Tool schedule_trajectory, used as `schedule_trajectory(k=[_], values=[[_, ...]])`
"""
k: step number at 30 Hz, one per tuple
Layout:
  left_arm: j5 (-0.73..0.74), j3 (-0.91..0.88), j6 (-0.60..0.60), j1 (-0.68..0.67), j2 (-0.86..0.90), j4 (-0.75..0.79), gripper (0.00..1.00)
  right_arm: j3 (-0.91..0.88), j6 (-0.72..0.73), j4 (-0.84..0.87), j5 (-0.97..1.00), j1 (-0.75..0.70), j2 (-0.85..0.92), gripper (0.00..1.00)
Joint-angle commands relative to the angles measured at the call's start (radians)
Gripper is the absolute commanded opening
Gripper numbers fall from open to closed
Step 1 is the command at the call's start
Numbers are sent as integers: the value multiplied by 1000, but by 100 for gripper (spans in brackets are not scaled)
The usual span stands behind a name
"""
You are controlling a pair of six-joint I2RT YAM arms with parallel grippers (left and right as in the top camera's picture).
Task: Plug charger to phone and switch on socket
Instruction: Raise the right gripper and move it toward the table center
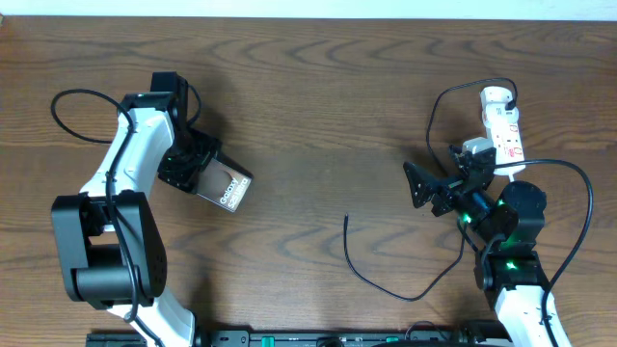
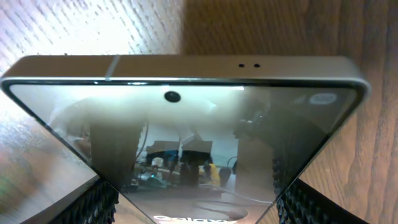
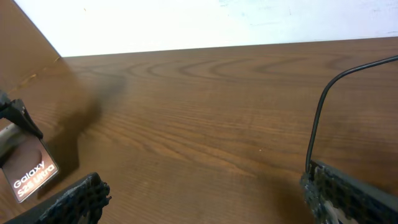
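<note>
The phone is at the left of the table, clamped by its side edges in the left end effector. It is dark brown with white "Galaxy S25 Ultra" lettering. Its glossy face mirrors the room, and one thin edge has two small holes. It lies at a slant, its free end pointing right and slightly near.

The right end effector is spread wide with nothing between its fingers. The charger curves across the near middle of the table, its loose tip pointing far. The white socket lies at the far right, running near to far, its rounded end far.
</note>
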Motion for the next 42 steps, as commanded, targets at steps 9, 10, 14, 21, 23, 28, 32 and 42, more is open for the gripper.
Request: schedule_trajectory(k=[9,10,14,21,23,28,32,42], values=[[-86,-13,33,-5,2,3,7,16,11,3,-13,3,-3,99],[-89,-18,33,-5,4,6,7,16,11,3,-13,3,-3,99],[-88,-47,33,-5,11,34,7,16,11,3,-13,3,-3,99],[-90,-97,33,-5,12,78,7,16,11,3,-13,3,-3,99],[-92,-107,33,-5,12,85,7,16,11,3,-13,3,-3,99],[-92,-148,33,-5,13,113,7,16,11,3,-14,3,-3,99],[-92,-180,33,-5,13,129,7,16,11,3,-14,3,-3,99],[-92,-219,33,-5,13,154,7,16,11,3,-16,3,-3,99]])
